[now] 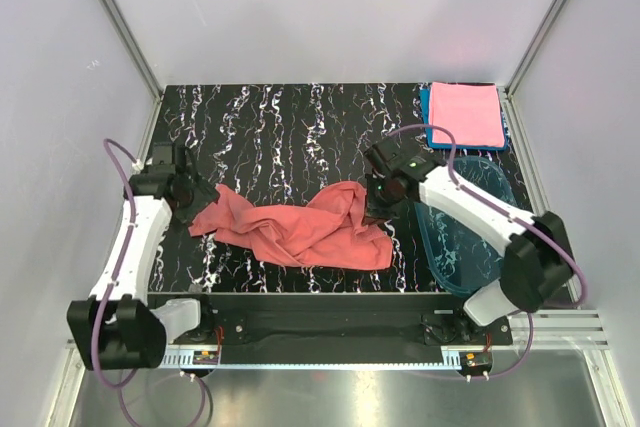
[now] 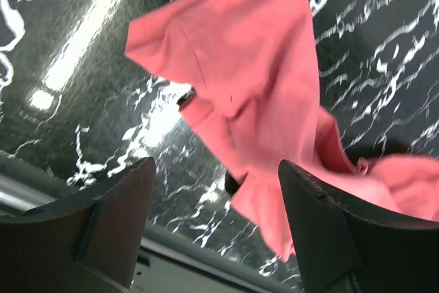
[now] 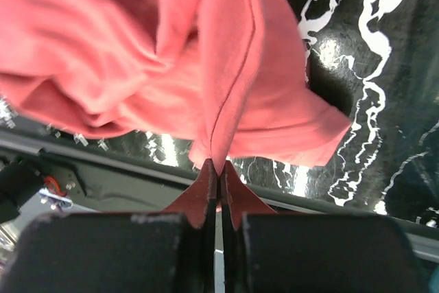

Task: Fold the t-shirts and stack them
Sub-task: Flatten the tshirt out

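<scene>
Black marbled tabletop (image 1: 280,127): my right gripper (image 3: 219,182) pinches a fold of crumpled salmon cloth t-shirt (image 1: 300,229); left gripper (image 2: 216,169) jaws apart, over its other end.

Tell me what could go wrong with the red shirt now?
1. The right gripper pinches just a thin fold of the shirt; it might slip out on a pull.
2. The left gripper is open and holds nothing, so a one-sided lift could leave the shirt bunched.
3. The tub sits close by the right arm; a swing might bump it.
</scene>
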